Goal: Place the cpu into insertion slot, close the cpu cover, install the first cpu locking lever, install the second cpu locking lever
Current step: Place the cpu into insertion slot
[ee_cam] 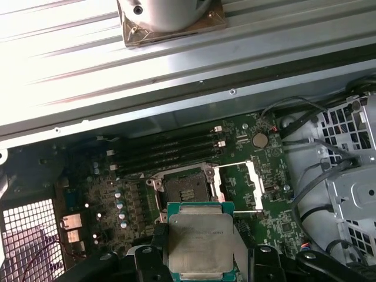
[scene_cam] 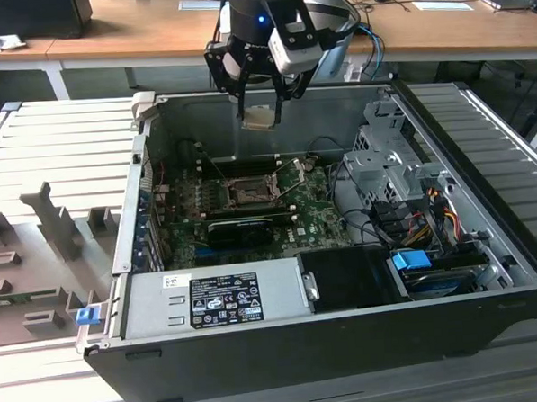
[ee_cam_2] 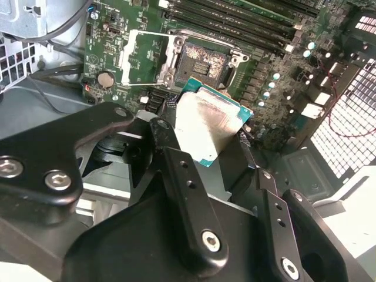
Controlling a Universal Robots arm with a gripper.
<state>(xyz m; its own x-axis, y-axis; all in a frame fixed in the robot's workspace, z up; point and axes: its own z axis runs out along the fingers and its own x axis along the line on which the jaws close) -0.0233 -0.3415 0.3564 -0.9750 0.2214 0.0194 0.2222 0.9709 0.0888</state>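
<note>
The computer case (scene_cam: 285,344) lies open on its side. One green motherboard (scene_cam: 319,225) covers its floor, below the fingers. One grey power supply (scene_cam: 215,298) sits along the near wall, well away from them.

The single gripper (scene_cam: 261,111) hangs above the case, just inside its far wall. Its two black fingers (ee_cam_2: 160,132) are closed on the cpu (scene_cam: 259,120) from opposite edges. In the exterior view the chip sits level between the fingertips, tan underside down, well clear of the board.

In both wrist views the one cpu (ee_cam_2: 208,123) (ee_cam: 198,247) shows its dull silver-grey top and a thin green rim. One finger presses each side, and the chip's far edge sticks out past the fingertips. In the first wrist view the gripper (ee_cam: 201,258) holds it squarely.

One long black graphics card (scene_cam: 238,228) lies across the board, on the near side of the socket.

Beyond the fingertips, past the socket, lie what I count as four long dark memory slots (ee_cam: 167,151), side by side.

The one cpu cover (ee_cam: 257,187), a silver frame, is swung open and lies beside the socket, not over it.

The one insertion slot (scene_cam: 248,191) (ee_cam_2: 202,60) (ee_cam: 184,187) is bare, with its dark pin field exposed. It sits just past the chip's far edge in both wrist views, apart from the chip.

One coin cell (ee_cam: 259,139) (ee_cam_2: 106,79) sits on the board beyond the open cover.
</note>
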